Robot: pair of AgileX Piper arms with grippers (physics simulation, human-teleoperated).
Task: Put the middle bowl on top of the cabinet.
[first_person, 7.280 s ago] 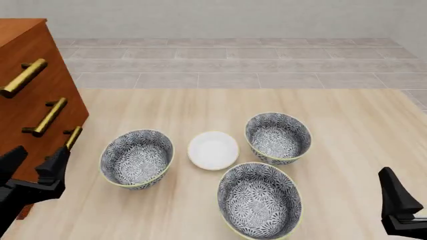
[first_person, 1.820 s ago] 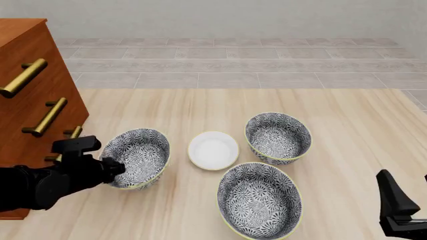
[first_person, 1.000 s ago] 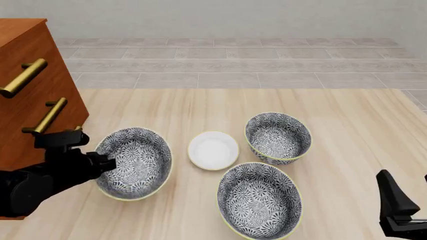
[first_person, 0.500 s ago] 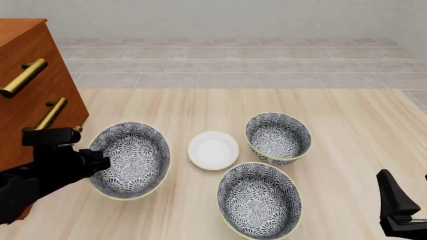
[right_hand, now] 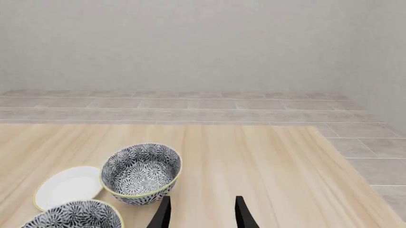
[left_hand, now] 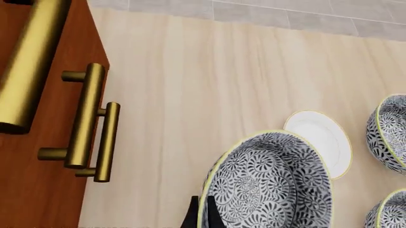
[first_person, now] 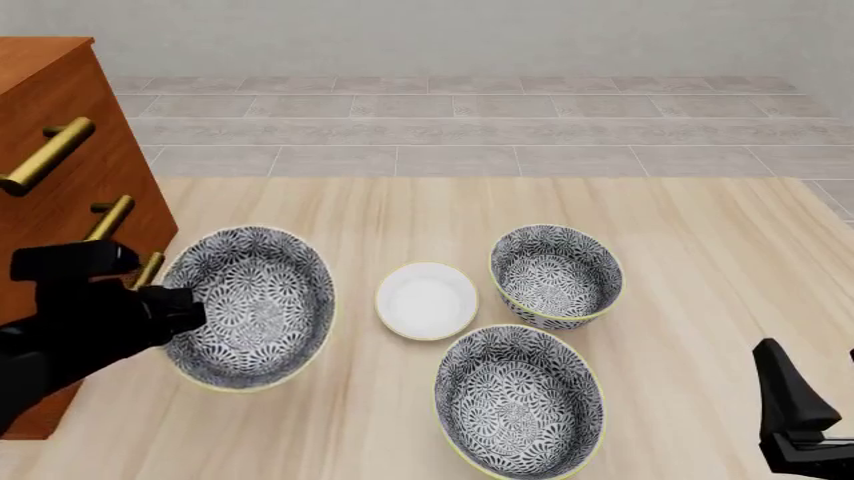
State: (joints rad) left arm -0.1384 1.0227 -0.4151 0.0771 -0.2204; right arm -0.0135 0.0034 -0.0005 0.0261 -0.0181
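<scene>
The leftmost bowl (first_person: 250,306) is hanging tilted above the table (first_person: 534,210), just beside the cabinet (first_person: 60,160), its opening turned up and toward the camera. The left gripper (first_person: 174,305) is clamping its near-left rim, jaws closed on the rim; in the left wrist view 1 finger is sitting outside the wall and 1 inside. The cabinet is showing 3 brass handles (first_person: 48,155) along its front, and the bowl is sitting level with the lowest of them, below the cabinet top. A white dish (first_person: 426,300) is lying flat on the table to the bowl's right. 2 other patterned bowls (first_person: 555,274) are resting upright to the right of the dish. The right gripper (right_hand: 201,213) is hovering over bare table at the near right, jaws apart and holding nothing.
</scene>
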